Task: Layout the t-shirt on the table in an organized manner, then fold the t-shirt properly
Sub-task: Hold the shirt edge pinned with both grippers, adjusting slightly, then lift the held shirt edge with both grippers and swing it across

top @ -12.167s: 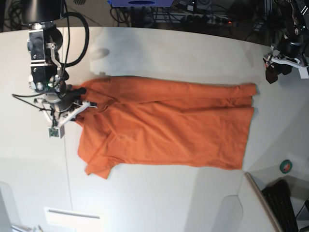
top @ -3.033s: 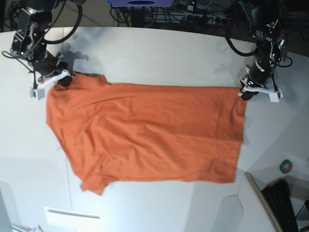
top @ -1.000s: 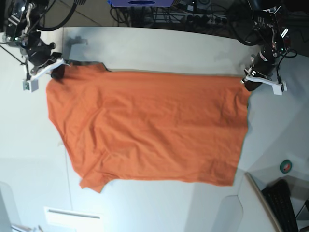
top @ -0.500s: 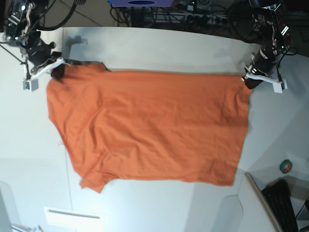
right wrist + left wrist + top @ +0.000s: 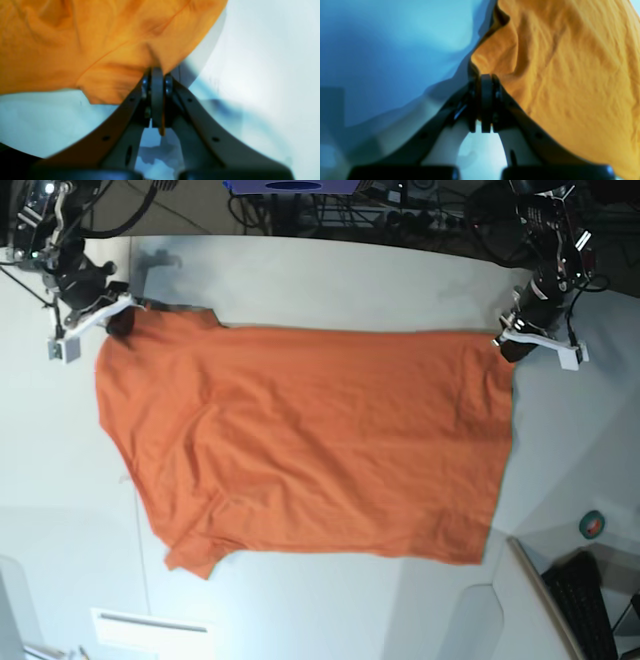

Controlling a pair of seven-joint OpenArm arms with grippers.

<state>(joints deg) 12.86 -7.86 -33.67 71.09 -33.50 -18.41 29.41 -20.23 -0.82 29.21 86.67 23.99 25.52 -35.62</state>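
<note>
Left gripper [image 5: 512, 346] was clamped on a corner of the t-shirt [image 5: 310, 445]; right gripper [image 5: 113, 323] was clamped on the opposite corner. The shirt hung stretched between the two pincers, its far portion spread over the table [image 5: 330, 285] beyond them.

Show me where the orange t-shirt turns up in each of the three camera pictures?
Base view: the t-shirt lies spread across the middle of the white table.
Left wrist view: it fills the right half, its edge pinched in the left gripper.
Right wrist view: it fills the upper left, pinched in the right gripper.
Shared landmark: the white table beneath the cloth.
</note>
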